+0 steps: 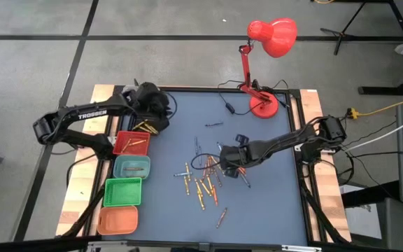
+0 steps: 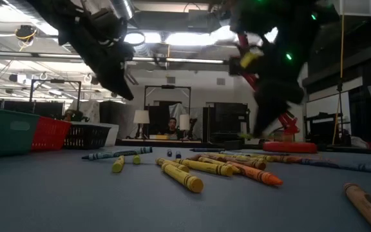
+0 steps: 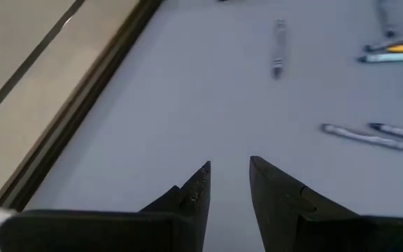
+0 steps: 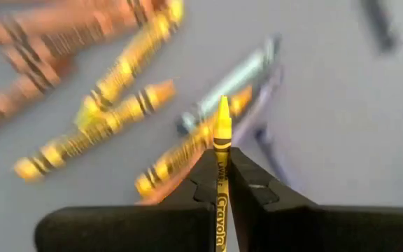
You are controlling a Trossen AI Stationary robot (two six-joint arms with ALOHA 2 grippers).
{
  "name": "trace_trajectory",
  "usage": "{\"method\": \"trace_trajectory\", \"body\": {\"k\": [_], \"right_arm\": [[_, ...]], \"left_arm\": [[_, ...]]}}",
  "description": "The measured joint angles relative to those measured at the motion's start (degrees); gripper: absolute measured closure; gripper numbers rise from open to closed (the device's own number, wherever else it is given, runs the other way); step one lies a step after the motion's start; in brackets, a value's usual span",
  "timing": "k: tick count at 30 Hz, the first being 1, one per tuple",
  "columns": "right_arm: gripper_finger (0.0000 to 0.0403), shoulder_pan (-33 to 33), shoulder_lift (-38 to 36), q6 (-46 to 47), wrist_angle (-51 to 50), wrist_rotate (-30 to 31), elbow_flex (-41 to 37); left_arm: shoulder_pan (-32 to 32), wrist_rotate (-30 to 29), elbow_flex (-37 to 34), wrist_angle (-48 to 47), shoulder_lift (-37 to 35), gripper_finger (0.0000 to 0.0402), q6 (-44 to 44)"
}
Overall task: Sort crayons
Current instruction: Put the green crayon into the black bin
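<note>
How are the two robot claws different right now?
The right claw is shut on a yellow crayon; the left claw is open and holds nothing. The right claw is over the crayon pile; the left claw is near the red bin. Both are dark, with two fingers.
</note>
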Motion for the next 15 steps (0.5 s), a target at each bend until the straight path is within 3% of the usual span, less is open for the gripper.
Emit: {"method": "trace_trajectory", "body": {"k": [7, 15], "right_arm": [[0.0387, 0.0, -0.1, -14.5, 6.3, 5.2, 9.0], [0.0387, 0.0, -0.2, -32.0, 29.0, 1.1, 12.3]], "left_arm": [[-7.5, 0.1, 0.0, 1.1, 0.0, 0.0317, 0.3], [-17.2, 0.1, 0.0, 4.5, 0.0, 0.0317, 0.3]]}}
